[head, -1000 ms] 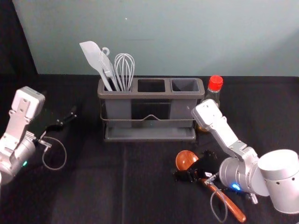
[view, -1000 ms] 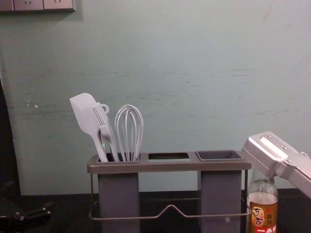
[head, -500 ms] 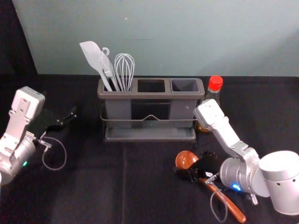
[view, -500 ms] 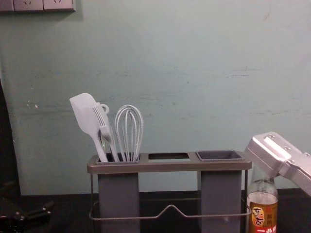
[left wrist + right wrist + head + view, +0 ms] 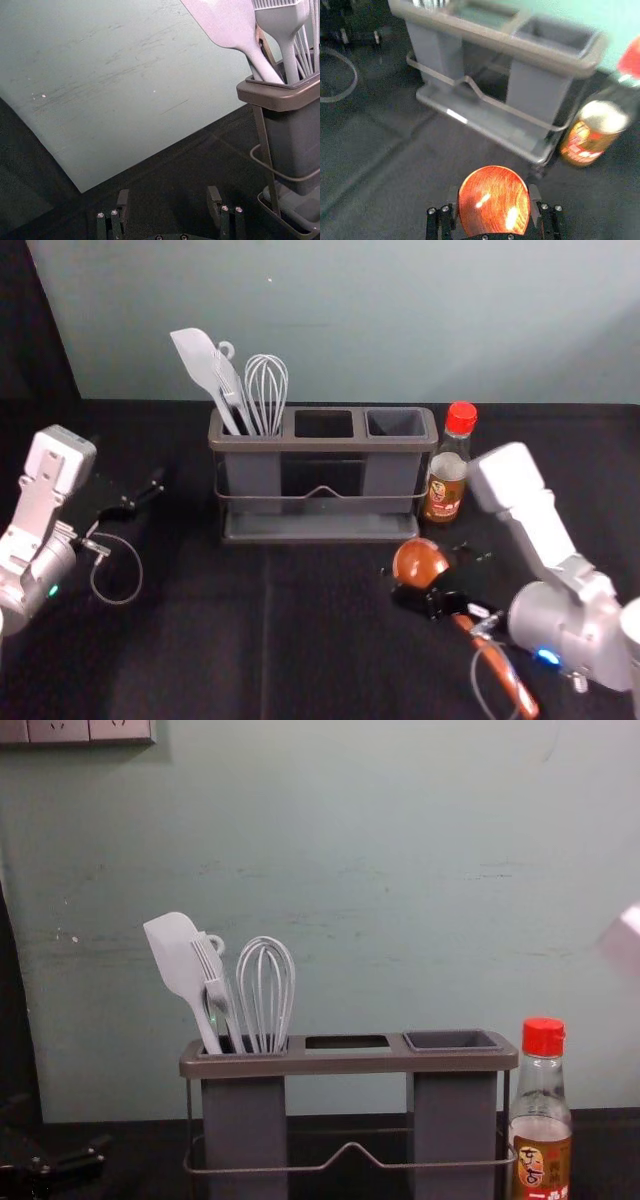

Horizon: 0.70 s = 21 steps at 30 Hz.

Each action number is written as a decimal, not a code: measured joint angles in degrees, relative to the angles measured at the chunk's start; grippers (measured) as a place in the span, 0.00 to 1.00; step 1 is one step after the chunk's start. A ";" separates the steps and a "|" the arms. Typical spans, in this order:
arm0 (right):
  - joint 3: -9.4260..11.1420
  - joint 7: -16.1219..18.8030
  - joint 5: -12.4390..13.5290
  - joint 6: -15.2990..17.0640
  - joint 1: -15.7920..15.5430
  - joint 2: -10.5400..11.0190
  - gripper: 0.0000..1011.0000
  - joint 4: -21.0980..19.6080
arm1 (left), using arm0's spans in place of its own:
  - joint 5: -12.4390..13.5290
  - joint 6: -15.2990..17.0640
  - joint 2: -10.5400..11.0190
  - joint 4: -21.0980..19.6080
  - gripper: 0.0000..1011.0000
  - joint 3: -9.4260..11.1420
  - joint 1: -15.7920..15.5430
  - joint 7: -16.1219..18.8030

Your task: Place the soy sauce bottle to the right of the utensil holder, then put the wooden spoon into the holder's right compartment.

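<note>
Okay, wooden spoon (image 5: 413,558) in front of the utensil holder (image 5: 320,444), toward its right end, bowl pointing at the holder, handle running back under the right arm. Right gripper (image 5: 434,567) is clamped across the bowl, one finger each side. Whether the spoon is off the table, can't tell. Soy sauce bottle (image 5: 446,485) stands upright just beside the holder's right end, red cap on. Right compartment (image 5: 395,424) has no spoon in it. Spatula (image 5: 197,358) and whisk (image 5: 267,390) sit in the left one. Left gripper (image 5: 142,492) parked well left of the holder, fingers apart.
</note>
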 joint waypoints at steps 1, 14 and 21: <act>0.54 -0.33 0.24 -1.12 -0.76 0.08 0.83 -0.74 | 0.00 0.00 0.00 0.00 0.99 0.00 0.00 0.00; 5.96 -4.13 4.61 -29.89 -10.58 -0.44 0.83 -3.95 | 0.00 0.00 0.00 0.00 0.99 0.00 0.00 0.00; 6.31 -2.85 7.02 -48.64 -11.85 -1.12 0.83 0.11 | 0.00 0.00 0.00 0.00 0.99 0.00 0.00 0.00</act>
